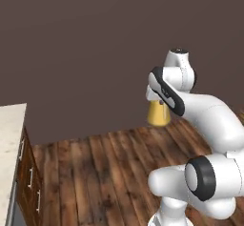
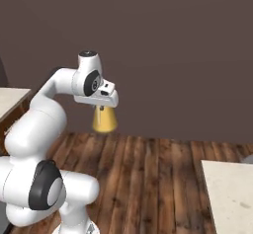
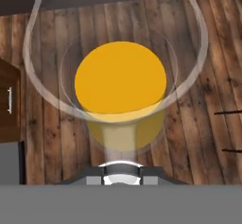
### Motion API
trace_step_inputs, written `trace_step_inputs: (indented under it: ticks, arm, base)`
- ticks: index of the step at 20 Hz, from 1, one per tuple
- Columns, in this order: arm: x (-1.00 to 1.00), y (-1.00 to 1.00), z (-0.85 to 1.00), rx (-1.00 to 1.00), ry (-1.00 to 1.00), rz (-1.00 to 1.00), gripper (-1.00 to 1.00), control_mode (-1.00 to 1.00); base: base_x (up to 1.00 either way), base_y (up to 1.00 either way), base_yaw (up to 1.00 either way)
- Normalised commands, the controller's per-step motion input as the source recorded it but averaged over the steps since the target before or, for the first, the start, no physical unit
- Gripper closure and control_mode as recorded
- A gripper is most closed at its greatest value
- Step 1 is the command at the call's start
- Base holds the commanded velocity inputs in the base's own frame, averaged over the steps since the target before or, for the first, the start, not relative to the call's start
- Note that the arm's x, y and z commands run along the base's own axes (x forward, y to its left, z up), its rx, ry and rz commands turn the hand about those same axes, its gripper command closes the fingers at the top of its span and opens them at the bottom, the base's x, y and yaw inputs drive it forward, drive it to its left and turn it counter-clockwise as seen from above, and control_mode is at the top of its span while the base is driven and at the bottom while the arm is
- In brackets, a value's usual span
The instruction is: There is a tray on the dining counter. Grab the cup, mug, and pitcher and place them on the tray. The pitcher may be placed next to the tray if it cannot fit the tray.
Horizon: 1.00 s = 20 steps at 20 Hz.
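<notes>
My gripper (image 2: pixel 102 107) hangs in the air over the wooden floor, shut on the handle of the pitcher (image 2: pixel 105 120). The pitcher is a clear glass carafe with orange liquid, and it hangs upright below the hand (image 1: pixel 159 102). In the left base view the pitcher (image 1: pixel 158 114) shows partly behind my forearm. The hand view looks straight down through the flared glass rim onto the orange liquid (image 3: pixel 120 76), with floor planks beneath. The tray, cup and mug are out of view.
A beige stone counter top on brown cabinets (image 1: pixel 10 139) stands at the left. Another beige top (image 2: pixel 228 191) lies at the lower right, and a third corner (image 2: pixel 11 98) at the left. A brown cabinet front (image 3: pixel 7 100) is left of the pitcher. Wooden floor (image 1: pixel 105 172) lies between.
</notes>
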Motion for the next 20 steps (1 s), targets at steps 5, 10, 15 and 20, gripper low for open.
trace_step_inputs:
  ticks: [5, 10, 15, 20]
  arm:
    - [0.0, 0.0, 0.0, 0.0, 0.0, 0.0, 1.0, 1.0]
    - [0.0, 0.0, 0.0, 0.0, 0.0, 0.0, 1.0, 1.0]
    - [0.0, 0.0, 0.0, 0.0, 0.0, 0.0, 1.0, 1.0]
    - [0.0, 0.0, 0.0, 0.0, 0.0, 0.0, 1.0, 1.0]
  base:
    - [1.0, 0.13, -0.15]
    - [1.0, 0.0, -0.35]
    - [1.0, 0.0, -0.55]
    - [0.5, 0.05, -0.91]
